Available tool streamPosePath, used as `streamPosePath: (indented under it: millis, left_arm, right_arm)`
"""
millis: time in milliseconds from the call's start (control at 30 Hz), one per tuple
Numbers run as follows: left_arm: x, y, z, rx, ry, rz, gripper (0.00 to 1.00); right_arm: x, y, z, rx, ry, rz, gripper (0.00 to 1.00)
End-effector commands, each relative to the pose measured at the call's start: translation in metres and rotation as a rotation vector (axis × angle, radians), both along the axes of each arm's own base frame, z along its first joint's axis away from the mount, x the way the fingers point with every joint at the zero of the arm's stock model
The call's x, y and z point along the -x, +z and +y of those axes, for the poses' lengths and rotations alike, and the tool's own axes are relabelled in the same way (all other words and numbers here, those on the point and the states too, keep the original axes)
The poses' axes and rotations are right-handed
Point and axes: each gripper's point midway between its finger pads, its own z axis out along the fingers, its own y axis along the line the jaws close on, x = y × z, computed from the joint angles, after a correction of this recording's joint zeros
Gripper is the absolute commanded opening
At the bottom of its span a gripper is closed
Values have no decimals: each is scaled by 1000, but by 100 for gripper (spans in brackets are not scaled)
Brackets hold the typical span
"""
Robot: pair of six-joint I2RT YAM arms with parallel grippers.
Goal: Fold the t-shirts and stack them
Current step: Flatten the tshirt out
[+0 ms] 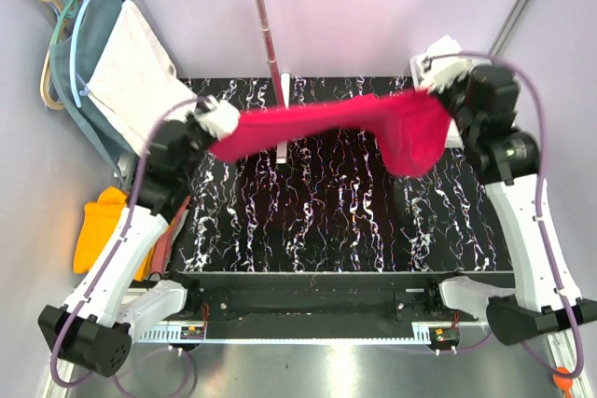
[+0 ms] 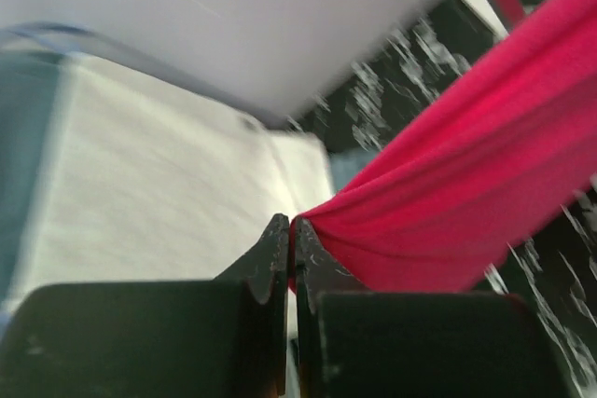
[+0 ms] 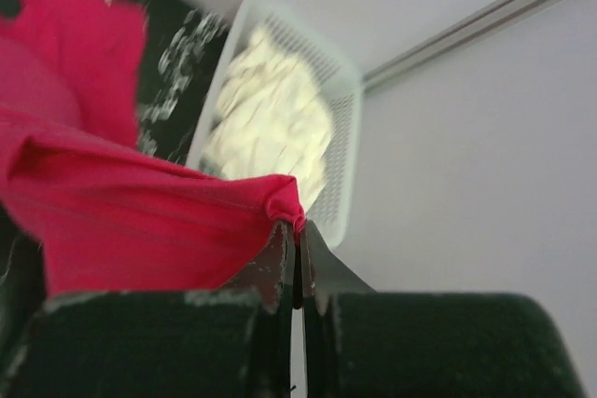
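Note:
A red t-shirt [image 1: 345, 123] hangs stretched in the air above the black marbled table [image 1: 317, 221], held at both ends. My left gripper [image 1: 216, 130] is shut on its left end; the cloth runs from the pinch up to the right in the left wrist view [image 2: 448, 202]. My right gripper [image 1: 440, 92] is shut on its right end, where the cloth sags in a fold. In the right wrist view the red hem [image 3: 140, 212] bunches at the closed fingertips [image 3: 284, 240].
A white basket [image 3: 340, 128] with pale crumpled shirts sits at the table's far right corner. A rack pole [image 1: 266, 25] stands at the back centre. White cloth [image 1: 135, 67] hangs on hangers at left. An orange cloth [image 1: 98, 226] lies off the table's left edge.

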Motion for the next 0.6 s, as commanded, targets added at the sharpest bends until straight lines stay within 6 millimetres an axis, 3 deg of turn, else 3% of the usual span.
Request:
streamPosePath:
  millis: [0,33,67,233,300,333,567]
  left_arm:
    - [32,-90,-10,-124,-102,246,0]
    - [40,-108,-11,-142,-123,303,0]
    - [48,-124,-14,-152,-144,344,0]
    - [93,-172,-30,-233,-279,572,0]
    - [106,-183,-39,-276,-325,624,0]
    - [114,-191,-39,-303,-337,668,0]
    - [134,-202,-43,-419,-378,757,0]
  right_arm:
    - [26,-81,6,-58,54,195,0]
    - [36,-87,8,-86,69,207,0]
    - [46,-110,12,-117,78,280,0]
    - [88,-160,40,-208,230,461,0]
    - [103,-179,48,-228,276,532,0]
    - [113,-198,50,-230,290,599,0]
    - [146,-246,57,-225,361,795,0]
